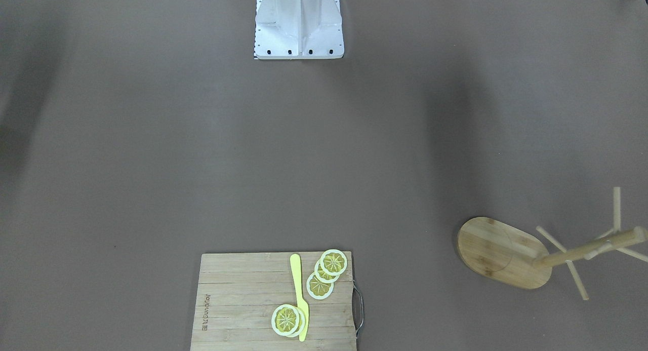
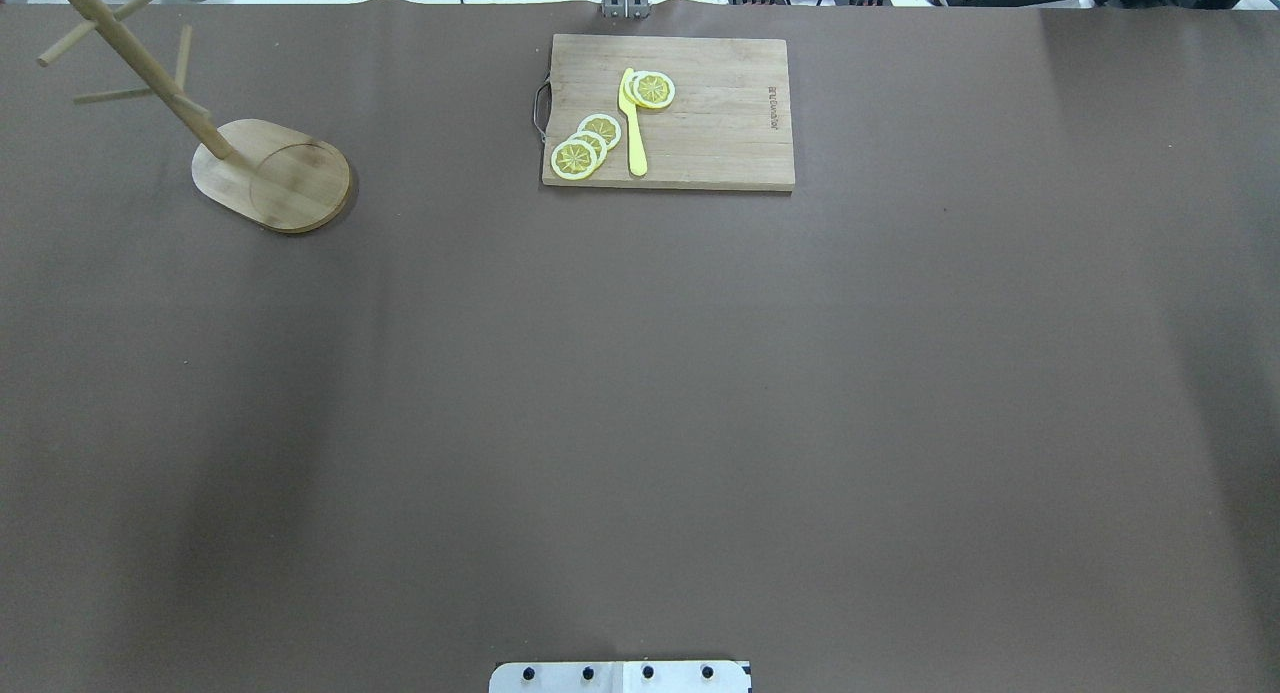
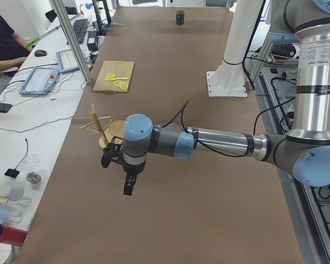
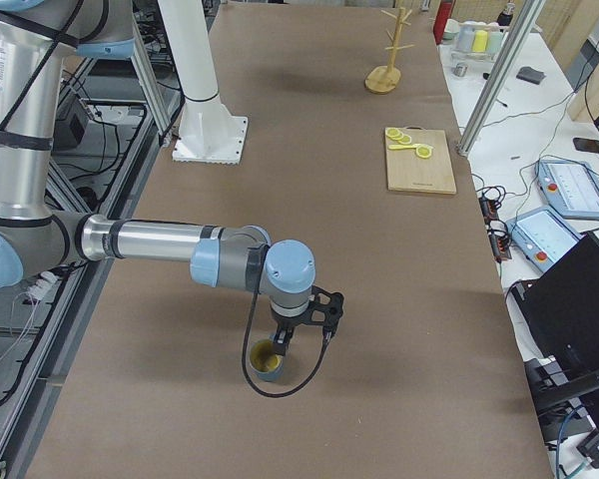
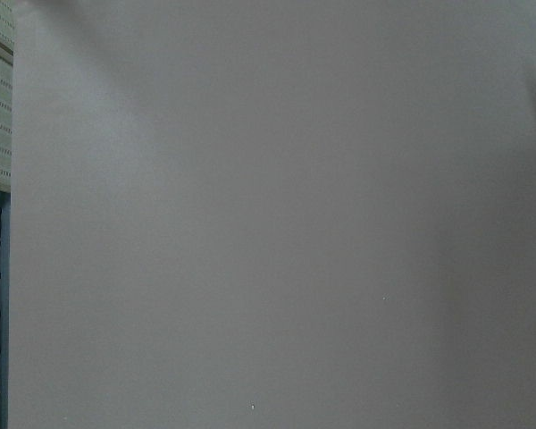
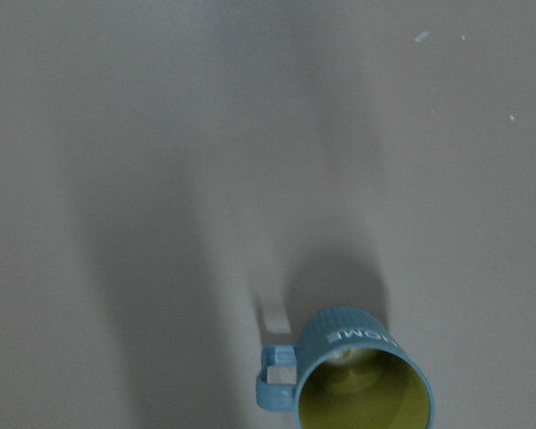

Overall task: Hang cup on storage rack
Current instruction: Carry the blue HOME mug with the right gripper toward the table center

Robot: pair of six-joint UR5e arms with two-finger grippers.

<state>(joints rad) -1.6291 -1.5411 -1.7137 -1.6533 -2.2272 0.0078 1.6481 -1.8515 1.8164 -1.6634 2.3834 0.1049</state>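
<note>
The cup, slate-blue with a yellow inside and white lettering, stands upright on the brown table, its handle to the left in the right wrist view. My right gripper hangs just above the cup near the table's right end, and I cannot tell whether it is open or shut. The storage rack, a bamboo mug tree with bare pegs, stands at the far left; it is the rack at lower right in the front-facing view. My left gripper hovers over the table near the rack, state unclear.
A bamboo cutting board carries lemon slices and a yellow knife at the far middle. The robot's white base is at the near edge. A person sits at a side desk with devices.
</note>
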